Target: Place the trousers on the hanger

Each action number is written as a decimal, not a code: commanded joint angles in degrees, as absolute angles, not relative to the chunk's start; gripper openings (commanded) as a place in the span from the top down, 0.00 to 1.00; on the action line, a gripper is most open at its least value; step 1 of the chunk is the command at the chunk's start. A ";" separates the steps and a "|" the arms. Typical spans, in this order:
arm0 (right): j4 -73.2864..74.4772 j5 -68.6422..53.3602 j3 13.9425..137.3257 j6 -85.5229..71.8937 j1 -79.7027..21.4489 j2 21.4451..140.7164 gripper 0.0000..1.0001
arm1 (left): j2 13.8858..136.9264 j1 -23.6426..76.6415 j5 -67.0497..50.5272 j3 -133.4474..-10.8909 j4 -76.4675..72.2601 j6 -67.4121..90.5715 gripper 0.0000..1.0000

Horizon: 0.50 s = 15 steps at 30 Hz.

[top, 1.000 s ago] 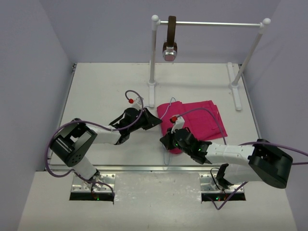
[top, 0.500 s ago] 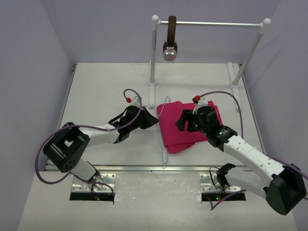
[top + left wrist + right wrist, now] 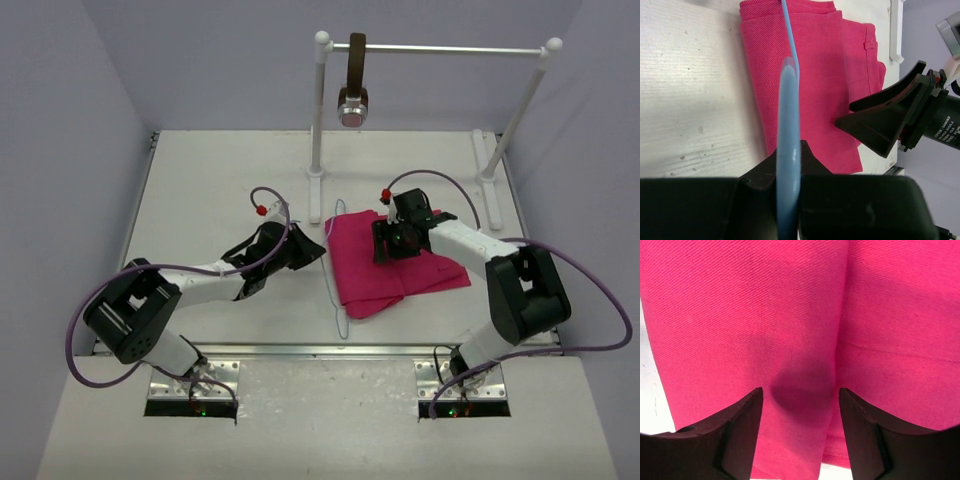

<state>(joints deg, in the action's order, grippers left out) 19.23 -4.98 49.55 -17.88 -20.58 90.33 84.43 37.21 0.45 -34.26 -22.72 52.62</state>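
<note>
The magenta trousers lie folded on the table, right of centre. Along their left edge runs the thin pale blue hanger. From the left, my left gripper is shut on the hanger's bar, which passes between its jaws; beyond it the trousers spread out. My right gripper hovers open over the far part of the trousers. In its wrist view the pink cloth fills the frame, and nothing sits between the gripper's spread fingers.
A white garment rack stands at the back of the table, its posts on feet close behind the trousers. A brown strap with a round metal end hangs from the rail. The right gripper's black fingers show in the left wrist view.
My right gripper has left the near left corner of the trousers, swung to their far part and opened. The cloth's outline has shifted. The left gripper still holds the hanger.
</note>
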 commanded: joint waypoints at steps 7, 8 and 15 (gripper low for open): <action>17.94 -5.14 56.01 -15.38 -20.31 98.36 0.33 | 83.50 37.62 0.35 -32.26 -25.56 51.41 1.00; 18.10 -7.46 56.41 -15.30 -20.39 98.60 0.41 | 83.58 37.62 0.35 -32.26 -25.32 51.25 1.00; 21.36 -5.37 54.77 -17.38 -22.07 87.65 1.00 | 82.25 37.60 5.06 -32.88 -19.77 50.79 1.00</action>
<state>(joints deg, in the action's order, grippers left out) 19.97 -7.47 53.90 -16.68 -21.04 96.28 84.25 37.21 1.20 -32.91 -23.49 52.58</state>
